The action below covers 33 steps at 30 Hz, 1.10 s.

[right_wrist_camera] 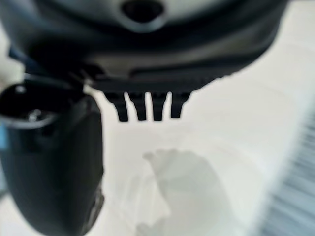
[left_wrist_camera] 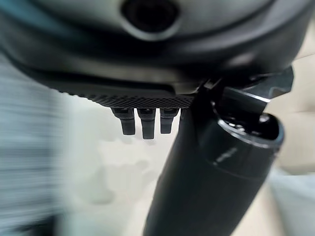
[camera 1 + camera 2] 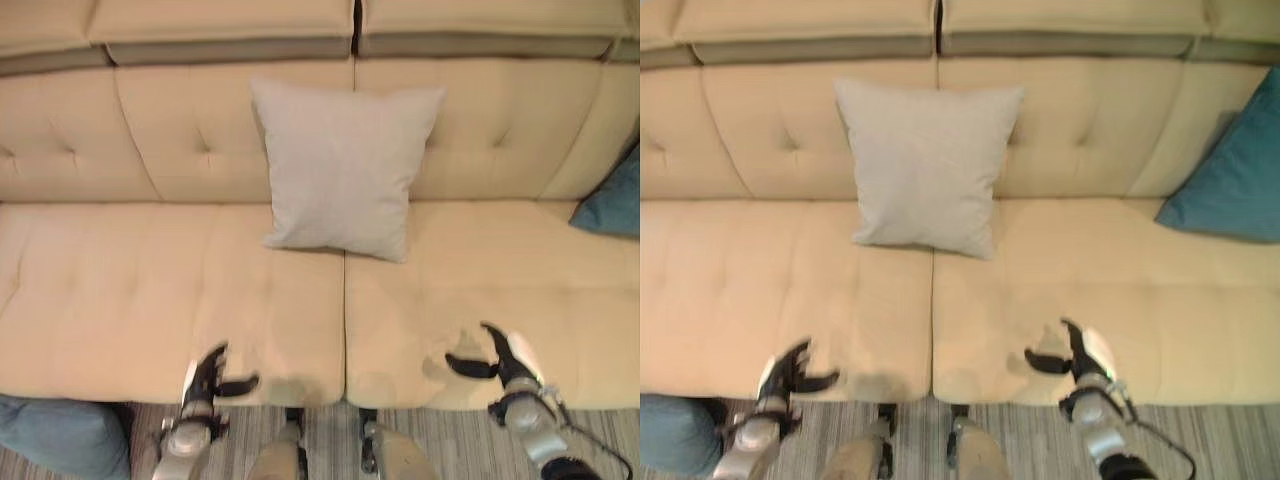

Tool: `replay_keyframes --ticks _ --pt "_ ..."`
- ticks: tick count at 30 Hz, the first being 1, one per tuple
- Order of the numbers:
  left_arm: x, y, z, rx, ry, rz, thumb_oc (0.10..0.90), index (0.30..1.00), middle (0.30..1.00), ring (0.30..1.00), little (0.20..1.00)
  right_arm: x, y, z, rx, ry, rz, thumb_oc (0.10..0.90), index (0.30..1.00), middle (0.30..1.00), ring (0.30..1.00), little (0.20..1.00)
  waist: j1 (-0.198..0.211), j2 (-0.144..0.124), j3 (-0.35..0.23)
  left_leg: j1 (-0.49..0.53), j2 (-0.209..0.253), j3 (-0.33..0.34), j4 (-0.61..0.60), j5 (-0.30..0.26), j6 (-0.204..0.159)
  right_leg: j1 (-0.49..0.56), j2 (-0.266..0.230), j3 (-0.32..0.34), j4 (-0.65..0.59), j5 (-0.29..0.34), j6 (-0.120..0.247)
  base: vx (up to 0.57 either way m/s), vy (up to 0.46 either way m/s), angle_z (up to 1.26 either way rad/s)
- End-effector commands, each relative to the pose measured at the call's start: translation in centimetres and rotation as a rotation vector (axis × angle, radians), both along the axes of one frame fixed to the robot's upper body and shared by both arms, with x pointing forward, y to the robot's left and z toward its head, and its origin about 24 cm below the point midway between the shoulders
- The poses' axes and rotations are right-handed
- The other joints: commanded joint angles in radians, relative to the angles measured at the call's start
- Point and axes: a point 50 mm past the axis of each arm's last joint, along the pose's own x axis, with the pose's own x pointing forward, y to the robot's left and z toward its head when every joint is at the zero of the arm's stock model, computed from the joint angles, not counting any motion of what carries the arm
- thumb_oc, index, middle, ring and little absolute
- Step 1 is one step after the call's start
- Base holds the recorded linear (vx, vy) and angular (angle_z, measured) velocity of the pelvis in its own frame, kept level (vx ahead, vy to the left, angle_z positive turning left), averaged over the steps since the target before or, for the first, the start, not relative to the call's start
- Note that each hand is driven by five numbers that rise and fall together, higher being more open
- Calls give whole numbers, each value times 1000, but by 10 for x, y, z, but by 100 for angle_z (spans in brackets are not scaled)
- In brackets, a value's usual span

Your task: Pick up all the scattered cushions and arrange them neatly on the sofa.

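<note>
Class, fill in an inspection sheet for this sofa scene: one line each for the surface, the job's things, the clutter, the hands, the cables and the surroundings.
Surface: beige sofa, seat bare at the front, tufted backrest behind.
Job's things: grey cushion propped upright against the backrest at the seam between the two seat pads; teal cushion leaning at the sofa's right end; blue-grey cushion on the floor at the left front corner.
Clutter: nothing seen.
Hands: left hand over the seat's front edge, open, holding nothing; right hand over the right seat pad, open, holding nothing.
Cables: a black cable at the right hand's wrist.
Surroundings: striped carpet in front of the sofa.
</note>
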Motion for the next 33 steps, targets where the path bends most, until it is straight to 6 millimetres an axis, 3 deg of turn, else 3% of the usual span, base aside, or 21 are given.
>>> replay_keyframes --ticks 1,2,4,7,9,11,13,14,16,20,22,28,31,32,33 --pt "19 11 9 82 -58 -45 800 900 900 900 900 1 1 1 -38 -6 77 800 900 900 900 900 12 -58 -89 41 -46 19 2 -107 5 82 -9 22 -22 -108 29 10 -45 7" --pt "1 11 -4 86 36 -26 800 900 900 900 900 -12 6 -13 -22 55 67 800 900 900 900 900 17 -59 -101 59 -43 16 2 -110 4 103 -5 21 -22 -118 27 8 -67 6" --pt "-15 13 -13 90 102 -8 800 900 900 900 900 -24 8 -21 -12 103 63 800 900 900 900 900 22 -62 -109 76 -39 13 2 -112 2 123 1 19 -23 -129 22 13 -63 1" --pt "-22 14 -16 94 128 4 800 900 900 900 900 -30 10 -27 10 126 40 800 900 900 900 900 28 -63 -99 82 -29 5 3 -101 -5 137 10 17 -28 -139 12 -48 -82 0" --pt "-19 15 -14 110 122 -12 800 900 900 900 900 -31 10 -28 9 126 34 800 900 900 900 900 30 -65 -91 73 -26 3 15 -93 -11 141 12 9 -37 -139 6 -156 -99 9" --pt "3 13 -8 117 73 -31 800 900 900 900 900 -22 11 -26 12 116 28 800 900 900 900 900 40 -81 -46 -17 -24 8 114 -79 -31 134 6 -19 -73 -127 -6 -335 -94 26" --pt "18 11 -3 108 30 -24 800 900 900 900 900 -14 11 -24 -1 115 33 800 900 900 900 900 41 -95 -35 -46 -38 21 182 -118 -27 113 -7 -31 -80 -110 -6 -270 -47 47" --pt "21 10 -3 97 19 -11 800 900 900 900 900 -10 11 -23 -19 117 44 800 900 900 900 900 40 -108 -36 -44 -60 27 238 -177 -17 101 -19 -36 -85 -93 0 -187 -31 52" --pt "21 8 -4 85 20 -1 800 900 900 900 900 -9 9 -22 -31 124 45 800 900 900 900 900 36 -120 -41 -25 -75 38 301 -241 -1 93 -28 -37 -92 -76 3 -133 -10 27" --pt "19 0 -6 65 27 -11 800 900 900 900 900 -10 6 -23 -36 133 22 800 900 900 900 900 17 -122 -50 25 -77 83 357 -294 14 61 -35 -70 -87 -61 5 -137 26 42" --pt "22 -5 -7 68 36 -48 800 900 900 900 900 -18 4 -28 -27 161 -19 800 900 900 900 900 -14 -104 -63 129 -58 163 246 -335 31 31 -39 -135 -81 -49 17 -192 95 65" --pt "24 -5 -6 89 38 -64 800 900 900 900 900 -19 20 -37 -20 214 26 800 900 900 900 900 -1 -121 -40 139 -103 109 118 -296 54 -27 -62 -160 -36 -5 53 -173 110 70" --pt "21 0 -7 93 44 -43 800 900 900 900 900 -16 27 -39 -8 222 37 800 900 900 900 900 8 -125 -23 127 -104 88 105 -269 62 -60 -76 -134 26 -3 70 -169 38 14" --pt "20 3 -7 109 55 -50 800 900 900 900 900 -18 31 -42 3 228 31 800 900 900 900 900 8 -124 -11 109 -105 52 99 -248 68 -79 -59 -26 73 -18 92 -138 15 31" --pt "20 3 -7 109 55 -50 800 900 900 900 900 -18 31 -42 3 228 31 800 900 900 900 900 8 -124 -11 108 -106 52 99 -248 68 -79 -59 -26 73 -18 92 -244 -4 82"
